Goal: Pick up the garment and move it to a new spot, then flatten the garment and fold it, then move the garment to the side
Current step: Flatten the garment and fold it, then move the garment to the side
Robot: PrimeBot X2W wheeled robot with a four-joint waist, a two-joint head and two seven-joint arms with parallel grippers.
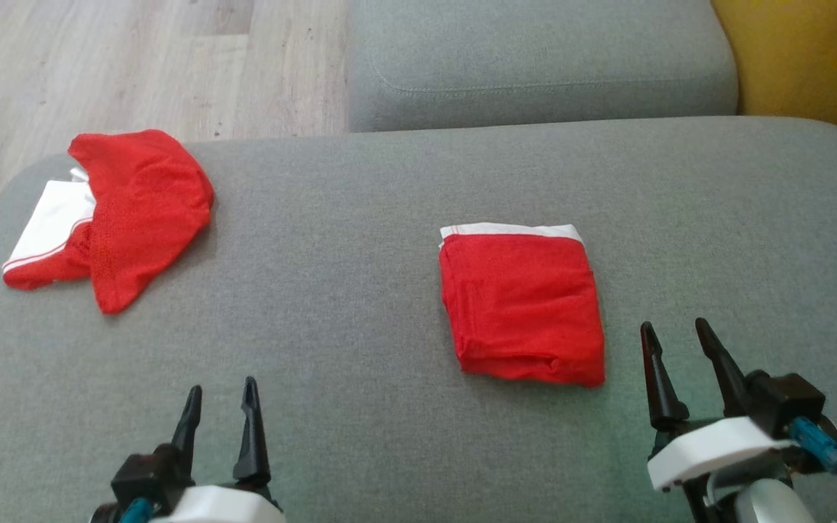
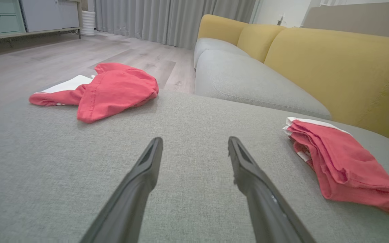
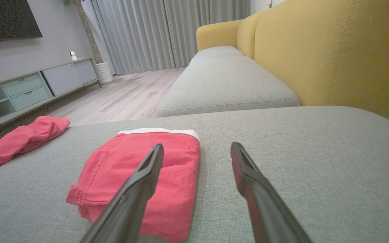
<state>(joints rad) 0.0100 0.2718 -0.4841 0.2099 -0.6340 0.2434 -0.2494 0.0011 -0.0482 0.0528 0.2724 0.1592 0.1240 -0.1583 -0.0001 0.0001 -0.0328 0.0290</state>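
1. You're in a home living room: grey sofa seat under the right fingers, yellow backrest to their right.
2. Beyond their tips: curtains, wall television, low cabinet, wood floor.

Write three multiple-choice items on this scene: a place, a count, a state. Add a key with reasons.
1. Where on the grey cushion is the folded red garment? A) far-left edge B) right of middle, near the right pincer C) hanging off the front
2. Red garments on the cushion? A) one B) two C) three
3. The left pincer is: A) open, empty B) shut on cloth C) shut, empty
Key: 1B, it lies just left of the right pincer. 2B, the folded one plus a crumpled garment at far left. 3A, fingers apart, nothing between.
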